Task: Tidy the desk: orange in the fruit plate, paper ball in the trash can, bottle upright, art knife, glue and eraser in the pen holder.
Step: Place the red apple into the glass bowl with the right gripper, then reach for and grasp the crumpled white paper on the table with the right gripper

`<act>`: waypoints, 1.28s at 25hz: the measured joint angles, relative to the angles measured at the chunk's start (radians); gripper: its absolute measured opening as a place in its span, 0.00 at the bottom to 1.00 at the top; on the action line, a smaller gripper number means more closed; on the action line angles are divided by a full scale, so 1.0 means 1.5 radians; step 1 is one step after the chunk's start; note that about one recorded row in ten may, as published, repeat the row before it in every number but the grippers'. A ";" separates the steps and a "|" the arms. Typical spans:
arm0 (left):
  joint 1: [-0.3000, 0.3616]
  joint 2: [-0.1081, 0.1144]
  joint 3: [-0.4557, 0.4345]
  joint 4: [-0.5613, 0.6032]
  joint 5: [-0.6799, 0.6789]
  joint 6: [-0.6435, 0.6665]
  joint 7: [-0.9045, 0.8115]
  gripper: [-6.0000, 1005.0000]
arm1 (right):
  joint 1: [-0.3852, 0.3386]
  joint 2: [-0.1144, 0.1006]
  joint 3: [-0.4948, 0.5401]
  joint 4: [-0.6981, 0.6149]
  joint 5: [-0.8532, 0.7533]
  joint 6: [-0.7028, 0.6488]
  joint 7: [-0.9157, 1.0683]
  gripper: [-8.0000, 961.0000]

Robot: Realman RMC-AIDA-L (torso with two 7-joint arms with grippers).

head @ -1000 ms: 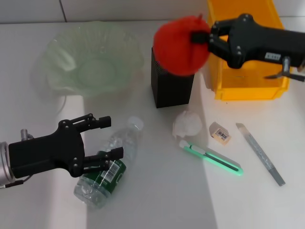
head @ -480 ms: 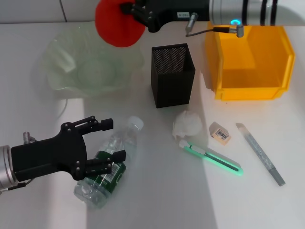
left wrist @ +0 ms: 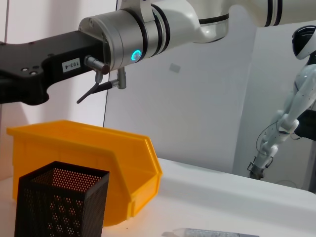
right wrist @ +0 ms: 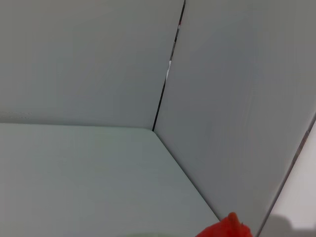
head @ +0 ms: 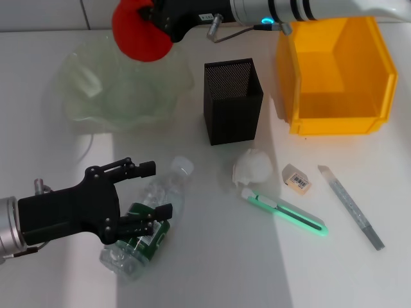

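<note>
White desktop (head: 212,269) filled the head view, under plain grey wall panels. At the near left the left gripper (head: 151,190) hung with its black fingers spread wide above the small clear plastic water bottle with the dark green label (head: 146,223), which lay on its side; no finger looked closed on it. Thin and crushable, it would likely roll, so a hold across the labelled middle seemed safest. Beyond lay the wide, shallow, pale-green glass fruit plate with the ruffled rim (head: 77,102). Over its far edge the right gripper (head: 151,14) was clamped on the round red-orange orange (head: 136,32), firm but easily bruised. Rightward stood the square black mesh pen holder (head: 232,102), then the crumpled white paper ball (head: 252,165), the green art knife (head: 286,213), the tiny white eraser (head: 297,179) and the yellow-orange plastic trash can (head: 334,115).
</note>
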 joint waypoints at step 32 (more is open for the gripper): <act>-0.034 -0.002 -0.004 -0.030 -0.001 -0.005 0.009 0.80 | 0.018 0.003 -0.106 -0.016 0.011 0.027 -0.064 0.26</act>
